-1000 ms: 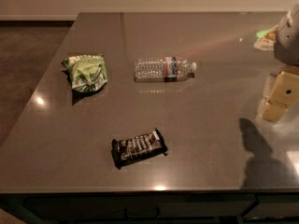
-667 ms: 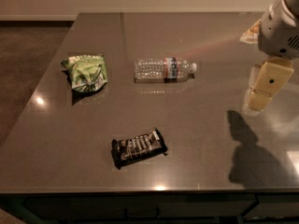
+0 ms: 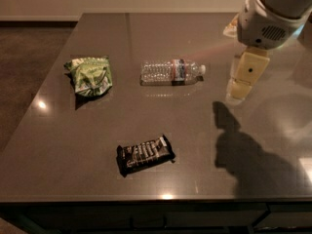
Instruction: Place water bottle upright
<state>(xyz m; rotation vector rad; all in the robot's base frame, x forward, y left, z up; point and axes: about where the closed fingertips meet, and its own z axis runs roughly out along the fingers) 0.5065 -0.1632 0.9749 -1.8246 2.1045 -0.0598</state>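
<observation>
The water bottle (image 3: 171,71) lies on its side near the middle of the dark table (image 3: 73,145). It is clear and ribbed, with a red-white-blue label band and its white cap pointing right. My gripper (image 3: 236,96) hangs from the arm at the upper right, above the table surface. It is to the right of the bottle's cap and apart from it, and it holds nothing.
A crumpled green snack bag (image 3: 89,75) lies left of the bottle. A black snack bar wrapper (image 3: 145,154) lies near the front edge. The arm's shadow (image 3: 243,152) falls on the right front of the table. The floor drops away to the left.
My arm and gripper have moved left across the table, closer to the bottle's cap. The bottle, bag and wrapper have not moved.
</observation>
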